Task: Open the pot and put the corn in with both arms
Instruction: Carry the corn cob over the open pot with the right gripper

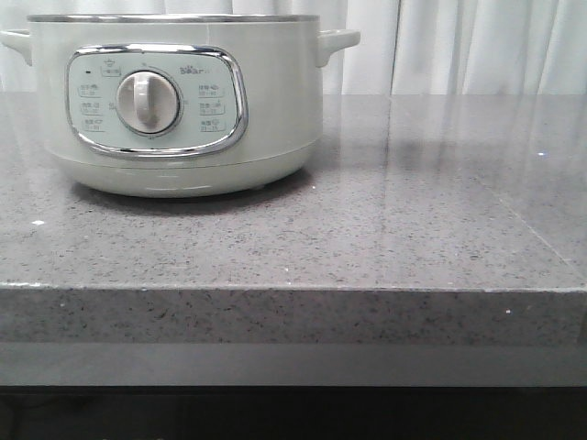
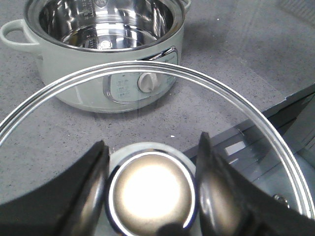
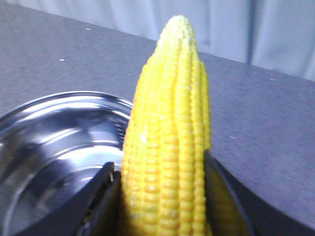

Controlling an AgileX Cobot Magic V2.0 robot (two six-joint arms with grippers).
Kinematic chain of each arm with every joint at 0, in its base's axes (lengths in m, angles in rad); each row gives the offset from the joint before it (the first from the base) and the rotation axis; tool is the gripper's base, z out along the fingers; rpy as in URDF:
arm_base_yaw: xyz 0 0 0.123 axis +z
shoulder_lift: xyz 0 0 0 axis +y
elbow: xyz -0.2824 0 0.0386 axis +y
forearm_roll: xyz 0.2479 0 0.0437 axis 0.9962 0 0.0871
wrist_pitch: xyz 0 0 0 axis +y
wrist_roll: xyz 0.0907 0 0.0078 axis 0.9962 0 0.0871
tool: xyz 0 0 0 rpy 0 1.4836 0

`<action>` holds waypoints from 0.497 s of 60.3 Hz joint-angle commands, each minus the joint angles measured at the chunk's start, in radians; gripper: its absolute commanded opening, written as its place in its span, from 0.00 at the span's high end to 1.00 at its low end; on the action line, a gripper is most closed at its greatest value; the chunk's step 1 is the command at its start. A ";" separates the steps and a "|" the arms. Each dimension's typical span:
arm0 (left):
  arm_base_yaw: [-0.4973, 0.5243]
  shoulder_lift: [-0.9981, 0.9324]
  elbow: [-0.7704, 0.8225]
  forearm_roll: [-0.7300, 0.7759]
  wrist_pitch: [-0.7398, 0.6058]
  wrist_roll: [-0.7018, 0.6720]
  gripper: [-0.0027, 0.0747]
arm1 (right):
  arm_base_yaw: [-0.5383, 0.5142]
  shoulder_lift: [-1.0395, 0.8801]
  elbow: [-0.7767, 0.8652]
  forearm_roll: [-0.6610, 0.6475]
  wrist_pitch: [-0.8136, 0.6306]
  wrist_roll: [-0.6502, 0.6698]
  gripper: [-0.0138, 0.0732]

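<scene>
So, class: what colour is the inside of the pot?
Shiny silver steel, mirror-like. The pot shows it best in the left wrist view, seen through the glass lid.

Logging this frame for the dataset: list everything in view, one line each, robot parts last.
pot: one, pale grey-green with a chrome-framed dial panel, standing on the left of the counter, lid off, steel interior empty.
lid: one, clear glass with a steel rim and a round knob, held off the pot in the left gripper.
corn: one, bright yellow, held in the right gripper beside the pot's open rim.
counter: one, grey speckled stone, under the pot.
curtain: white, behind the counter.
left gripper: black fingers either side of the lid knob.
right gripper: black fingers clamping the corn.
</scene>
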 commanded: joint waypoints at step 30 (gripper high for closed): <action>-0.008 0.005 -0.033 -0.033 -0.138 -0.004 0.79 | 0.162 0.174 -0.157 0.007 0.049 -0.024 0.31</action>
